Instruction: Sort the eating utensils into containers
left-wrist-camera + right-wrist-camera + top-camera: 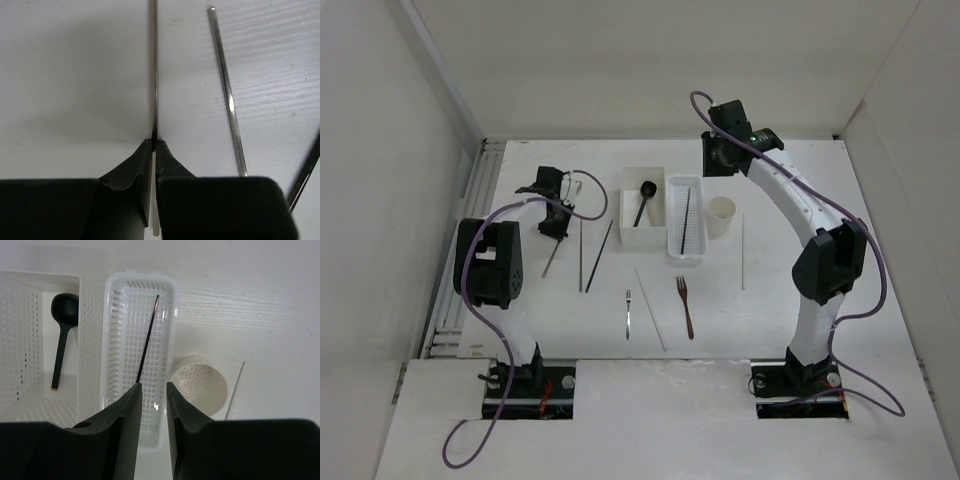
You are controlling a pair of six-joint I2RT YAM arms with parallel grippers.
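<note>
The left gripper (153, 145) is closed on a thin grey chopstick (153, 75) - a smooth, straight rod pinched between its black moulded fingertips at the far left of the table (770, 330). Just to the right lie a shiny metal chopstick (227, 95) and a dark chopstick (305, 175), both flat on the surface.

The right gripper (152, 387) hangs over the containers with its jaws apart, holding nothing. Below it a black chopstick (148, 337) lies lengthwise in the oblong perforated basket (115, 340). To the left, the square white box (90, 340) holds a black round-bowled spoon (65, 310). To the right stands a round cream cup (197, 385) with a hole-dotted floor, and beyond it lies a pale chopstick (234, 390).

Nearer, a small silver fork (628, 312), a slanted pale stick (650, 308) and a brown fork (684, 305) lie apart on the matt white, faintly grained tabletop - plain white panels wall it in.
</note>
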